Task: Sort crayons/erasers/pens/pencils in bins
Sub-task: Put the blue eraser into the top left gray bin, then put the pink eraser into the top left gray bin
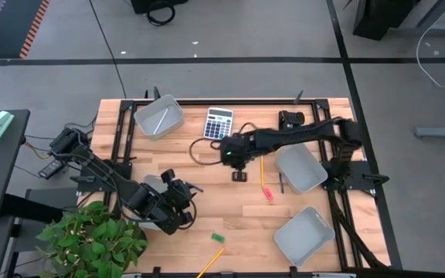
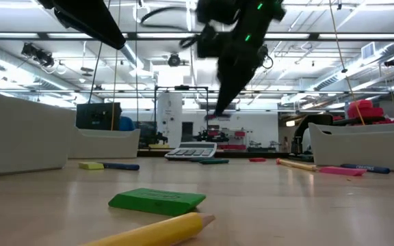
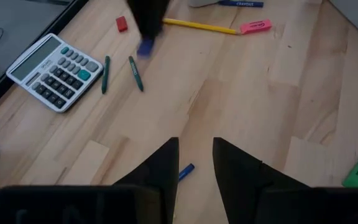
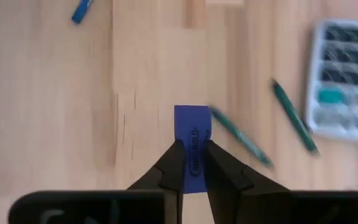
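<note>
Pale wooden table (image 1: 238,224) in a bright workshop hall; right gripper (image 4: 192,163) pinches a blue eraser (image 4: 192,127); left gripper (image 3: 196,163) stands spread.

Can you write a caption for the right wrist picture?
Right gripper pinching a blue eraser above the wooden table, calculator nearby.

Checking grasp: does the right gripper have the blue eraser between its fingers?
Yes, the right gripper has closed its fingers on the blue eraser, seen in its wrist view.

The blue eraser (image 4: 192,134) was partly hidden between dark fingers; the calculator (image 4: 347,81) was cut off at the edge.
</note>
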You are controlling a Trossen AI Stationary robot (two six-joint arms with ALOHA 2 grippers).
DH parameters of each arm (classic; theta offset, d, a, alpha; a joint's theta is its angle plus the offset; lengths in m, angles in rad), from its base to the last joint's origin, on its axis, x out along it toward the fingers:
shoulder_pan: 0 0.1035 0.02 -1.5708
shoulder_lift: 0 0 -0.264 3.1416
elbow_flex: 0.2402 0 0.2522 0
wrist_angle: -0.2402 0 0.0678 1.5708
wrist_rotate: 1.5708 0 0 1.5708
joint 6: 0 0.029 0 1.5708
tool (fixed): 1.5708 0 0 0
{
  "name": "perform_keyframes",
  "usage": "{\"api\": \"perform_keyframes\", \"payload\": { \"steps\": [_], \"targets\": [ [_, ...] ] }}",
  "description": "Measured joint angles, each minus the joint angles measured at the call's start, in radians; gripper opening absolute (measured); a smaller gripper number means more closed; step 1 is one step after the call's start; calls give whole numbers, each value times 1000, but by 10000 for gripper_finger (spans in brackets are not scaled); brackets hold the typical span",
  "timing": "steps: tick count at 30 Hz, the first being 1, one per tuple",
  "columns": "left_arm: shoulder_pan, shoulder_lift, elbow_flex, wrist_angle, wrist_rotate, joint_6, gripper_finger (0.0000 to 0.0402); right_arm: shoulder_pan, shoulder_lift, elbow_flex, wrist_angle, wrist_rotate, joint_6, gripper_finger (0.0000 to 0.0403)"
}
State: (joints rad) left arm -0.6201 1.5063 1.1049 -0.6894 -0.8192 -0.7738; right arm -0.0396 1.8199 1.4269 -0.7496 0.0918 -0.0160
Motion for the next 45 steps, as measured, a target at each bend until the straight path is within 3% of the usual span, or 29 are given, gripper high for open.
{"api": "perform_keyframes", "payload": {
  "steps": [5, 9, 14, 18, 24, 30, 37, 45],
  "targets": [
    [-2, 0, 0, 6, 0, 0, 107, 2, -179, 3, -241, 48, 91, 48],
    [-2, 0, 0, 5, 0, 0, 107, 2, -307, -5, -336, 118, 175, 42],
    [-6, 0, 0, 5, 0, 0, 107, -5, -434, -89, -335, 147, 230, 42],
    [-6, 0, 0, 5, -6, 1, 107, -13, -496, -208, -203, 166, 230, 42],
    [-5, 0, 0, 6, -46, 26, 107, -13, -442, -389, 30, 61, 181, 61],
    [14, 0, 0, 6, -118, 63, 107, -10, -350, -444, 59, 32, 186, 111],
    [81, 0, 0, 6, -121, 97, 107, 54, -311, -449, -11, -185, 410, 139],
    [132, 36, 0, 29, -114, 115, 107, 188, -249, -449, -78, -224, 636, 133]
  ]
}}
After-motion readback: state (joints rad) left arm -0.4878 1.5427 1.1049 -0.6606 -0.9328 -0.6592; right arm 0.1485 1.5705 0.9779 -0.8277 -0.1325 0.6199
